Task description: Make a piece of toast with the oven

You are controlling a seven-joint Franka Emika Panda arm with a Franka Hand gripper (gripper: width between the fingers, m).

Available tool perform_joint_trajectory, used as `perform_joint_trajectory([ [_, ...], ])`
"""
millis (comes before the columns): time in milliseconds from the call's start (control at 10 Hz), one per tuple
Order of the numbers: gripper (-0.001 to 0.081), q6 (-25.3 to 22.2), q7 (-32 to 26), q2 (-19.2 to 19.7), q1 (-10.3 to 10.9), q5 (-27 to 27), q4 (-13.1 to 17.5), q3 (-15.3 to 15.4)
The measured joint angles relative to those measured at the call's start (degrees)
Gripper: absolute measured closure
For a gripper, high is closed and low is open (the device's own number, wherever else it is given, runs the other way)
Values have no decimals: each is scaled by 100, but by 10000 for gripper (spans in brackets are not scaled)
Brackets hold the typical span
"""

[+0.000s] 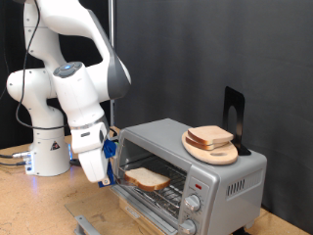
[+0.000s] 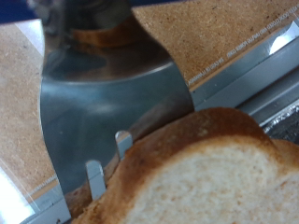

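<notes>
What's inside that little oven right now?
A slice of toast lies on the spatula at the mouth of the open oven. The pincer covers the oven's opening at the exterior view's left; the back is too dark to see.

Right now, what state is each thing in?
oven: door open, folded down.
piece of toast: lying flat at the oven mouth.
spatula: blade tip under the toast's edge.
plate: on top of the oven, carrying bread slices.
gripper: low beside the open door.
</notes>
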Motion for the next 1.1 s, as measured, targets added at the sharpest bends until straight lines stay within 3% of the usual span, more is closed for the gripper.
perform_joint_trajectory([
  [800, 443, 60, 364, -169, 177, 4, -155, 376],
  [1100, 443, 36, 347, -171, 140, -4, -168, 350],
])
